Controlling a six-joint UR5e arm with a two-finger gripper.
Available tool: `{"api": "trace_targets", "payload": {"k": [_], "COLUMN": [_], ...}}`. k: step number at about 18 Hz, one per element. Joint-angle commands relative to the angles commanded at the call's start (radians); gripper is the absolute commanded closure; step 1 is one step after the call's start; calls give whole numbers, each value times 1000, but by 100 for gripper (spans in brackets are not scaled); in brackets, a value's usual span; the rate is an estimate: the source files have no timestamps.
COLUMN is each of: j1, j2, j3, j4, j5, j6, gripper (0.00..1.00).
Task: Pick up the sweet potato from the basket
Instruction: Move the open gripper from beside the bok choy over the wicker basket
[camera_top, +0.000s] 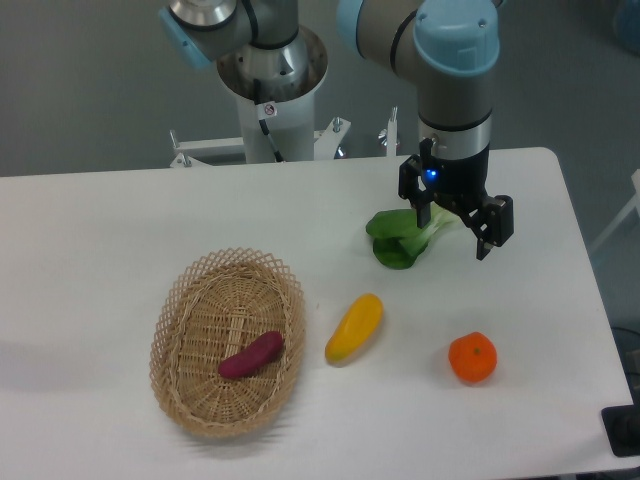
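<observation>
1. Table (120, 220): white, filling most of the view. We see one arm reaching over its far right part.
2. Basket (172, 330): oval tan wicker, near the front left of the table. Its long axis runs roughly front to back, tipped a little to the right at the far end.
3. Gripper (456, 222): hangs above the far right of the table with its fingers spread wide and nothing between them. It stands above or in front of the leafy green vegetable (402, 240); from this single view we cannot tell how high it is or whether a fingertip touches the leaves.
4. Yellow fruit (354, 328): lies on the bare table between the basket and the orange (472, 357), just right of the basket rim, not in it.
5. Sweet potato (251, 355): small, magenta-purple, lying on the basket floor toward its right side. Its long axis runs diagonally, the higher end pointing right and away from us, the lower end left and toward us.
6. The relation that matters: the sweet potato lies well apart from the fingers, to the left and nearer the camera. We judge the approach has not begun; the gripper needs to cross over the yellow fruit's side of the table, descend inside the rim, and close across the tuber's short width, so the fingers likely want turning to suit its diagonal.
</observation>
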Motion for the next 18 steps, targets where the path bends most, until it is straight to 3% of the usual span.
{"api": "trace_targets", "payload": {"k": [5, 9, 15, 18], "j1": [-11, -14, -116, -198], "j2": [8, 17, -9, -15], "j3": [-5, -70, -63, -81], "j4": [-3, 15, 41, 58], "j5": [18, 9, -51, -63], "j6": [-2, -41, -498, -587], "gripper": [0, 0, 0, 0]}}
